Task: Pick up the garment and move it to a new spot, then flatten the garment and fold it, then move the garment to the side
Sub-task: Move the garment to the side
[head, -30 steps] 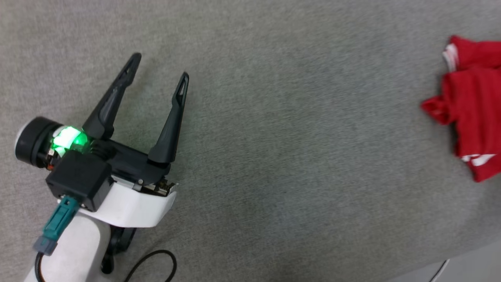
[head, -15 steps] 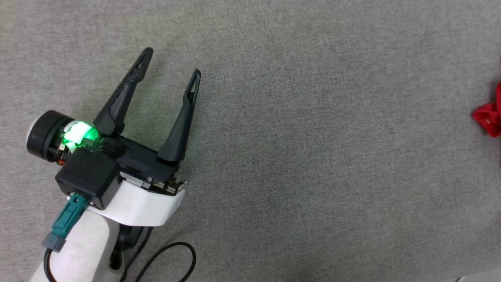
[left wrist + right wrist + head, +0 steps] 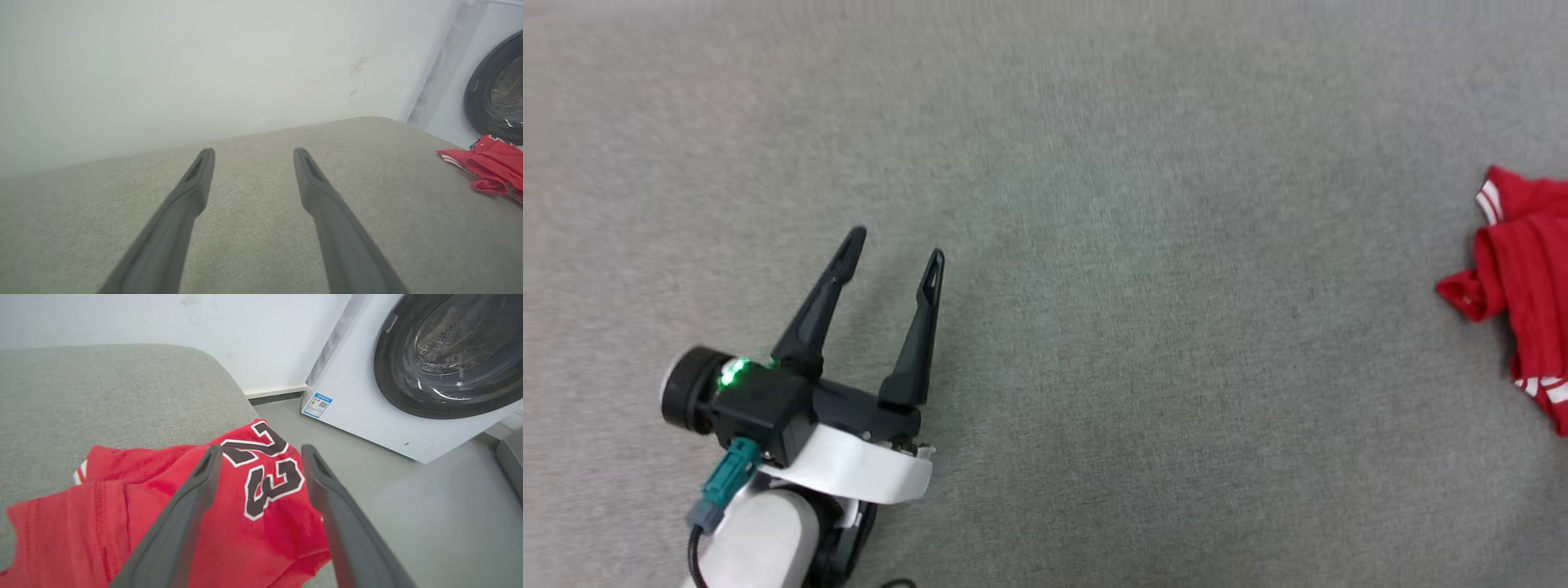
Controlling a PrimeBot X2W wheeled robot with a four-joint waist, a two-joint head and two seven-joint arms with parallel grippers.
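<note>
The garment [image 3: 1523, 278], a red jersey with striped trim, lies bunched at the right edge of the grey padded surface [image 3: 1135, 327] in the head view. My left gripper [image 3: 897, 249] hovers open over the lower left of that surface, far from the cloth, with nothing between its fingers. In the left wrist view the left gripper [image 3: 251, 152] points at bare grey fabric, and the garment [image 3: 488, 167] shows small at the far right. The right wrist view looks down on the garment [image 3: 229, 514], its "23" print [image 3: 265, 473] up. My right gripper [image 3: 261, 448] stands open above it, holding nothing.
A white washing machine [image 3: 380, 408] with a dark round door [image 3: 449, 351] stands on the grey floor beyond the surface's rounded corner. A pale wall [image 3: 204, 61] runs behind the padded surface. Much bare grey fabric lies between my left gripper and the garment.
The head camera has shifted, so more of the garment shows at the right edge than half a second ago. My left gripper now appears smaller and lower in the view, still open.
</note>
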